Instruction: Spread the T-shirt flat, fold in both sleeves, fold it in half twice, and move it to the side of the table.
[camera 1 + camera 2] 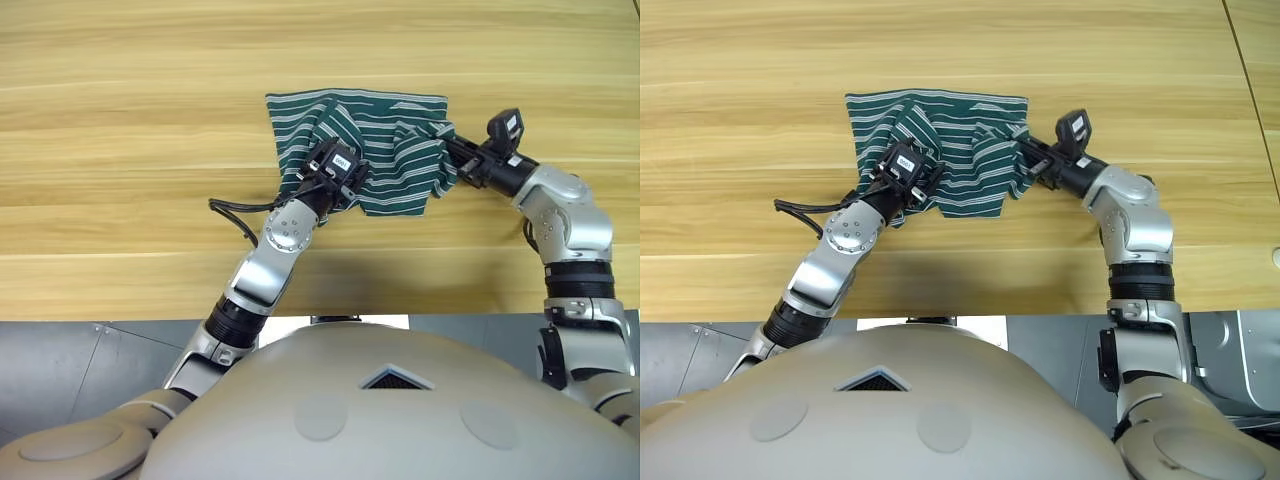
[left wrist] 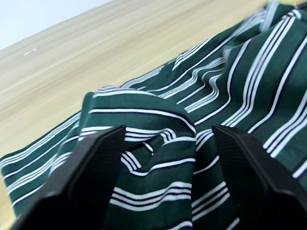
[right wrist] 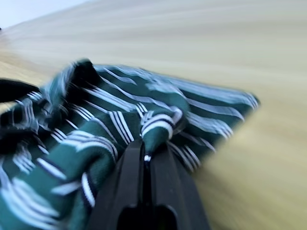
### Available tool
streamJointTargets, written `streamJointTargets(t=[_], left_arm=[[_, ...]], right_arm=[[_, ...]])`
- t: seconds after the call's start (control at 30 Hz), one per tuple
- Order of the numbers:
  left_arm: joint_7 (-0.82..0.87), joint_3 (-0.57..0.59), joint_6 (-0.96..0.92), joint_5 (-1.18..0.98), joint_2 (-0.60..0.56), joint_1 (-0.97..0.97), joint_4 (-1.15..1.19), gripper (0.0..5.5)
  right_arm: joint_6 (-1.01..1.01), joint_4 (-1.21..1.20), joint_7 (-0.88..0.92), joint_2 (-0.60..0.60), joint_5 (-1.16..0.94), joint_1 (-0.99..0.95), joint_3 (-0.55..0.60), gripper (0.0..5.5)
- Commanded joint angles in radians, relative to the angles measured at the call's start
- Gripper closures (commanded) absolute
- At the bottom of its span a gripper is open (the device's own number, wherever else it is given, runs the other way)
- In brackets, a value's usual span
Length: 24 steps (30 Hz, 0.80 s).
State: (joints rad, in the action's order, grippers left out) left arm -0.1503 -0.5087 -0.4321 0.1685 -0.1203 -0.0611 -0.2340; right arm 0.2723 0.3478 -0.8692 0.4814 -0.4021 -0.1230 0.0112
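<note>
The right pincer (image 3: 145, 149) pinches the right edge of the striped T-shirt (image 1: 385, 125), which lies upper middle of the frame on the table (image 1: 120, 130). The left pincer (image 2: 169, 134) stands spread over its lower left fold.

Both arms extended forward; left gripper (image 2: 168, 134) with fingers spread apart, right gripper (image 3: 149, 149) pinched tight on the T-shirt (image 1: 390, 115)

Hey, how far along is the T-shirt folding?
No sleeves stick out, so they look folded in. In hand: the right pincer pinches the T-shirt at its edge, the left pincer sits open over a rumpled fold. Left: finishing the folds and moving it to the side of the table.
</note>
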Motion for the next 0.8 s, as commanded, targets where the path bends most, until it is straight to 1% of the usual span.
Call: streamJointTargets(t=[0.03, 0.13, 0.23, 0.33, 0.5, 0.53, 0.57, 0.63, 0.73, 0.8], left_arm=[[-0.020, -0.018, -0.020, 0.026, -0.005, 0.015, 0.025, 2.82], [-0.025, -0.030, -0.023, 0.032, 0.001, 0.027, 0.046, 2.82], [-0.028, -0.035, -0.023, 0.040, 0.014, 0.044, 0.073, 2.82], [-0.027, -0.034, -0.026, 0.045, 0.034, 0.063, 0.090, 2.82], [-0.014, -0.007, -0.015, 0.036, 0.070, 0.091, 0.122, 2.82], [-0.014, -0.002, -0.012, 0.035, 0.073, 0.092, 0.127, 2.82], [-0.014, 0.001, -0.009, 0.034, 0.075, 0.091, 0.129, 3.01], [-0.018, 0.006, -0.002, 0.032, 0.076, 0.087, 0.131, 3.35], [-0.024, 0.010, 0.009, 0.026, 0.075, 0.083, 0.145, 3.78], [-0.026, 0.017, 0.018, 0.026, 0.069, 0.088, 0.174, 4.21]], right_arm=[[-0.226, 0.334, -0.104, 0.000, 0.062, -0.090, 0.023, 5.50], [-0.422, 0.588, -0.153, -0.029, 0.111, -0.120, 0.032, 5.50], [-0.573, 0.767, -0.161, -0.060, 0.145, -0.125, 0.037, 5.50], [-0.650, 0.843, -0.163, -0.095, 0.166, -0.137, 0.037, 5.50], [-0.711, 0.880, -0.142, -0.169, 0.196, -0.166, 0.010, 5.50], [-0.659, 0.731, -0.129, -0.198, 0.186, -0.148, -0.022, 5.50], [-0.530, 0.458, -0.086, -0.214, 0.164, -0.102, -0.072, 5.50], [-0.273, 0.001, 0.006, -0.212, 0.119, -0.027, -0.146, 5.50], [0.066, -0.409, 0.126, -0.174, 0.050, -0.018, -0.169, 5.50], [0.264, -0.607, 0.204, -0.170, 0.007, -0.049, -0.167, 5.50]])
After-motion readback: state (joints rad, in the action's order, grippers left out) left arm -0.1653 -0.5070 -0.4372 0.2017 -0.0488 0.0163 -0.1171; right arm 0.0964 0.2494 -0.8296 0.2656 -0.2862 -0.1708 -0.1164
